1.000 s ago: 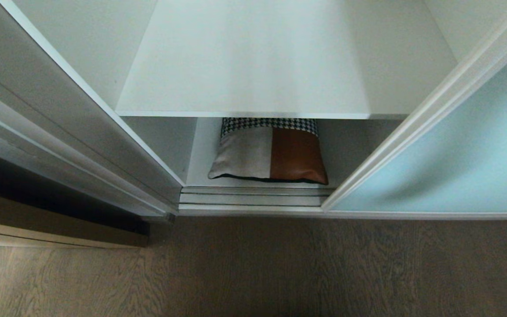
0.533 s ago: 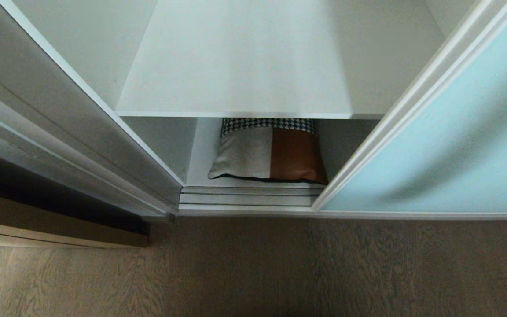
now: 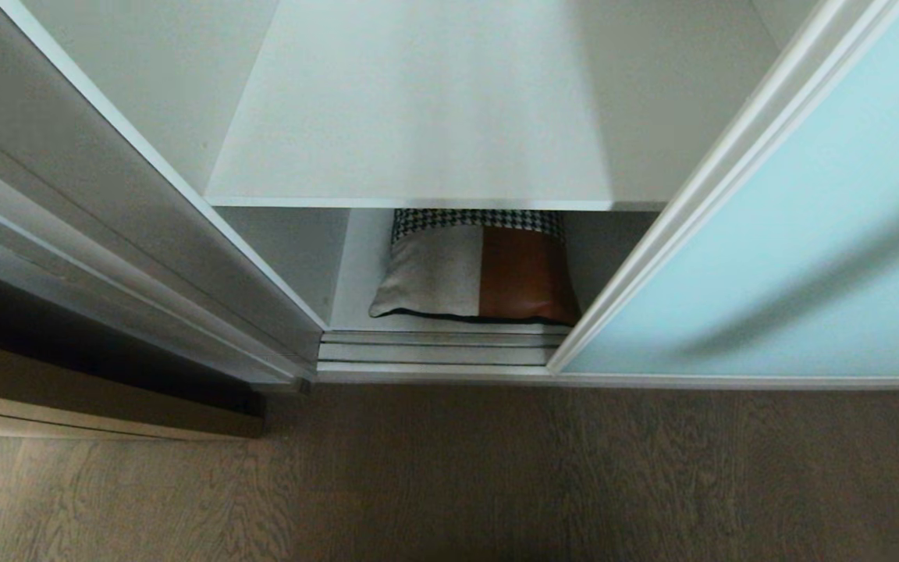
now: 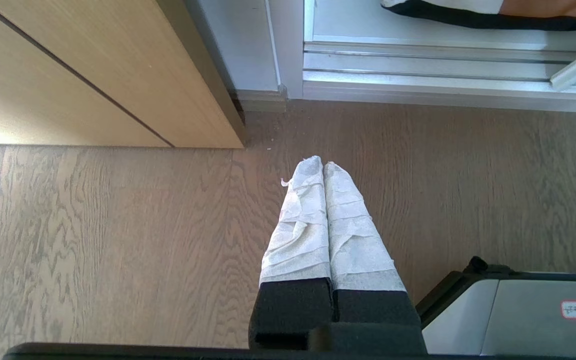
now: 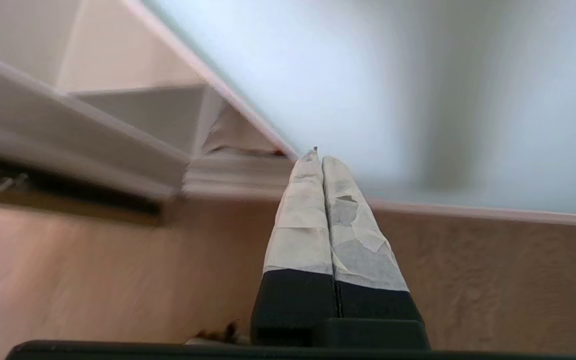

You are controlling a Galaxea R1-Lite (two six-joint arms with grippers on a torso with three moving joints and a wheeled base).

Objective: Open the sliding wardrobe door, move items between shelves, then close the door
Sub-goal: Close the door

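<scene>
The sliding wardrobe door [image 3: 793, 257], frosted pale-blue glass in a slim white frame, covers the right part of the opening. The patchwork cushion [image 3: 481, 269] lies flat on the bottom shelf [image 3: 360, 265], its right corner just behind the door's edge. The upper shelf [image 3: 418, 117] is bare. Neither arm shows in the head view. My right gripper [image 5: 318, 156] is shut on nothing and points at the door [image 5: 358, 90] near its lower edge; whether it touches I cannot tell. My left gripper [image 4: 323, 164] hangs shut and empty over the floor.
Silver floor tracks [image 3: 434, 350] run along the wardrobe's threshold. A tan wood door [image 4: 93, 75] stands left of the wardrobe. Wood-grain floor [image 3: 449, 476] fills the foreground. A corner of my base [image 4: 518, 315] shows beside the left gripper.
The sliding door has moved left, covering more of the opening and reaching the cushion's right corner. The cushion and shelves have not moved.
</scene>
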